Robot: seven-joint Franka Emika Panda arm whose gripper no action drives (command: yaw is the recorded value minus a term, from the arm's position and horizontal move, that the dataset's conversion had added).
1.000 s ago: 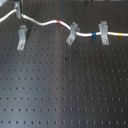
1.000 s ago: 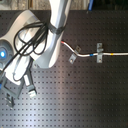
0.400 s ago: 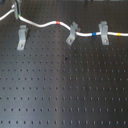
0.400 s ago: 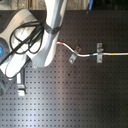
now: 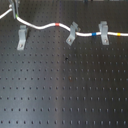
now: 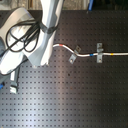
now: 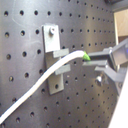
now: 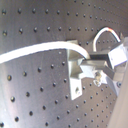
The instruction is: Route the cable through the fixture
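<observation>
The white cable (image 5: 42, 25) runs across the back of the board with red, blue and yellow bands. It passes the slanting clip (image 5: 73, 34) and the broader clip (image 5: 104, 32). The fixture (image 5: 21, 37), a narrow upright grey clip, stands at the first exterior view's left, just below the cable. My gripper (image 5: 15, 8) is shut on the cable at its green band (image 7: 86, 57), behind the fixture. In the first wrist view the cable (image 7: 45, 82) crosses in front of the fixture (image 7: 53, 40). In the second exterior view the arm (image 6: 42, 35) hides gripper and fixture.
The black perforated board (image 5: 65, 85) fills the first exterior view's foreground. In the second exterior view, black hoses (image 6: 22, 37) loop on the arm's white body, and the cable (image 6: 85, 53) leads off to the second exterior view's right.
My gripper and the cable's held end have shifted slightly toward the first exterior view's left. The three clips have not moved, but the cable's red-banded stretch has shifted slightly.
</observation>
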